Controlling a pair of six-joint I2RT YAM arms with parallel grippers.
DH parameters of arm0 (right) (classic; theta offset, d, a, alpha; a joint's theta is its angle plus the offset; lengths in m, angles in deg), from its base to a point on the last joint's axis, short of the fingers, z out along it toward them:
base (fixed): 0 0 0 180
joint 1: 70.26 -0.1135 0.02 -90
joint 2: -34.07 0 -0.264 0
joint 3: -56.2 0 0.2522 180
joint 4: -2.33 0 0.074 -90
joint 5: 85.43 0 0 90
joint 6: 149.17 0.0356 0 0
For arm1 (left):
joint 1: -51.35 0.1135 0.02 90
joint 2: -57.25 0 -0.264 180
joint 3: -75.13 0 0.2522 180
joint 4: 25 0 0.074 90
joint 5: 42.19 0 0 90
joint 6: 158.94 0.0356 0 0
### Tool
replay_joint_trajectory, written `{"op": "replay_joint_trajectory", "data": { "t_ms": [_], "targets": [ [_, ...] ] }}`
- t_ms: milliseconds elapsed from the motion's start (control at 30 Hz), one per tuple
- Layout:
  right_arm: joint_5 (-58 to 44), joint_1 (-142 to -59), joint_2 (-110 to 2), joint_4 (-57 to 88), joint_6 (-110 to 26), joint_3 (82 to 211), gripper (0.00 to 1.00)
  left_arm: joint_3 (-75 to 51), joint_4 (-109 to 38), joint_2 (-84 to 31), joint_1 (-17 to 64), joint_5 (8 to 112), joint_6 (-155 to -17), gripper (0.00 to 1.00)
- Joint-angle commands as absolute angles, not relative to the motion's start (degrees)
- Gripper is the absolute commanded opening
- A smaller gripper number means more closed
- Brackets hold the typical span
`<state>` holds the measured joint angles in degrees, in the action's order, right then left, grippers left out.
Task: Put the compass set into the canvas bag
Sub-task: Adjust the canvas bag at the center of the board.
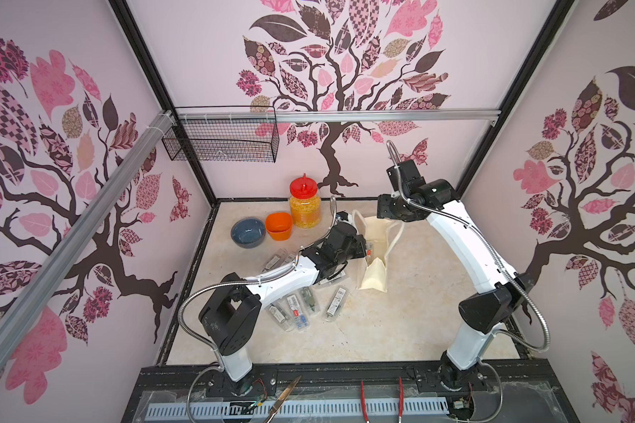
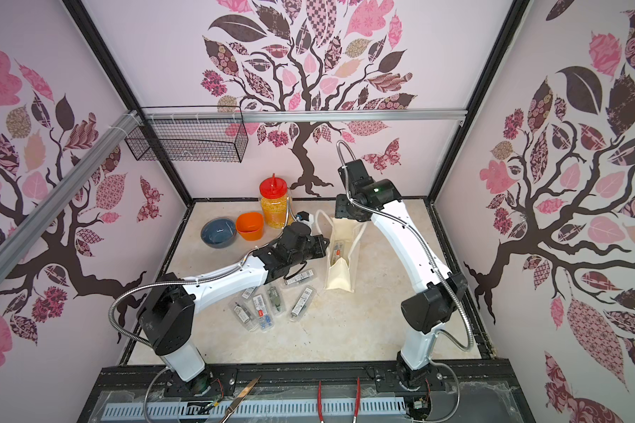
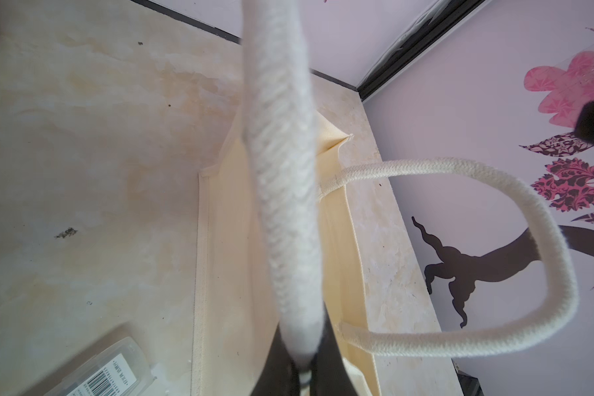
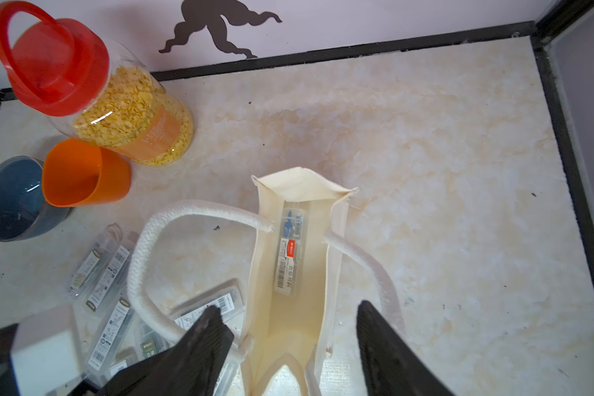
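While left gripper [image 3: 304,375] pinches rope handle [image 3: 282,171], canvas bag [image 4: 264,274] stands open mid-frame; right gripper [image 4: 288,307] hangs over mouth, jaws apart, empty; compass set [image 4: 289,253] lies inside. Release step looks done; next: grip the bag's other rope handle

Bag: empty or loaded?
Loaded. One compass-set case lies inside the bag, visible through its open mouth in the right wrist view.
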<state>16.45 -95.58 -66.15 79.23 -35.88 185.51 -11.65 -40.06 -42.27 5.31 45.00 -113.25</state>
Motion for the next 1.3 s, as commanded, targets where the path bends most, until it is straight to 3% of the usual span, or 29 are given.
{"op": "replay_joint_trajectory", "data": {
  "t_ms": [0,67,167,300,400,667,933,1267],
  "targets": [
    [20.9,-95.4,-55.5,77.6,-34.0,179.1,0.60,-10.2,-39.5,-40.3,5.6,44.1,-112.4,0.00],
    [19.9,-94.7,-46.8,68.2,-33.0,169.1,0.59,-10.1,-39.5,-40.4,5.6,44.3,-112.4,0.00],
    [10.8,-87.0,-42.0,66.6,-30.8,163.8,0.58,-9.9,-39.7,-40.4,5.8,44.5,-112.7,0.00],
    [6.0,-81.1,-42.1,67.6,-33.8,155.2,0.58,-10.1,-39.7,-40.6,5.8,44.8,-112.8,0.00],
    [-4.0,-75.0,-41.6,61.8,-32.8,145.7,0.59,-10.1,-39.8,-40.3,5.8,44.7,-112.8,0.00],
    [-21.5,-74.3,-46.6,47.4,-28.3,136.3,0.63,-11.0,-40.8,-40.6,5.9,45.4,-112.4,0.00],
    [-26.1,-75.0,-51.0,42.7,-28.6,135.3,0.61,-11.9,-41.6,-41.1,5.9,46.2,-112.2,0.00],
    [-23.0,-77.5,-56.6,46.2,-33.8,139.1,0.61,-12.5,-42.3,-41.7,5.9,46.2,-111.7,0.00]
  ]
}}
